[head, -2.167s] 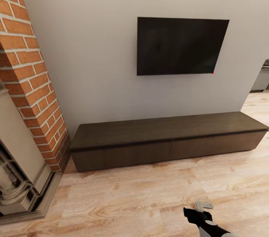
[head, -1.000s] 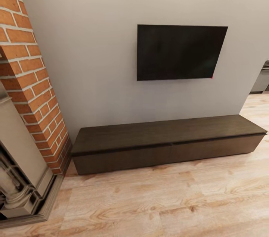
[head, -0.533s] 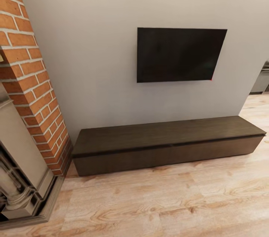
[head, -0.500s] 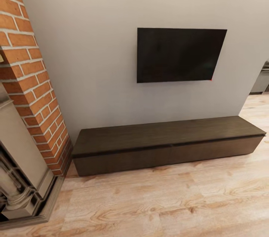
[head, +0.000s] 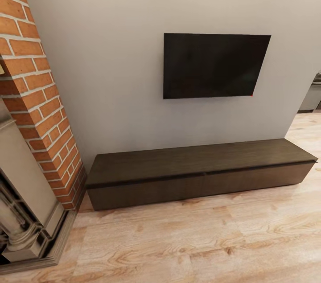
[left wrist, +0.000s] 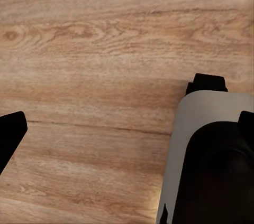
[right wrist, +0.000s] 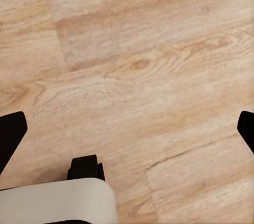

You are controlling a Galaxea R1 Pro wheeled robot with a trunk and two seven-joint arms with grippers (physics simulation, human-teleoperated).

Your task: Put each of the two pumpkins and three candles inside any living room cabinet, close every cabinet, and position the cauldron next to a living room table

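Observation:
The long, low dark brown cabinet point(head: 196, 163) stands against the grey wall, and its drawer fronts all sit flush and shut. Its top is bare. The pumpkins, candles, cauldron and table are out of view. In the left wrist view my left gripper point(left wrist: 127, 129) hangs open over bare wood floor, its black fingertips point(left wrist: 10, 134) at the picture's edges with nothing between them. My right gripper point(right wrist: 127, 129) is likewise open over the floor, holding nothing.
A black TV point(head: 215, 65) hangs on the wall above the cabinet. A red brick chimney point(head: 31, 91) with a stone fireplace surround point(head: 20, 211) stands at the left. Light wood floor point(head: 200, 238) stretches before the cabinet. My own grey and black body point(left wrist: 211, 160) shows beside the left gripper.
The head camera has tilted, so the TV and cabinet sit lower in the picture. The right arm seen at the bottom edge 2.2 s ago has left the head view.

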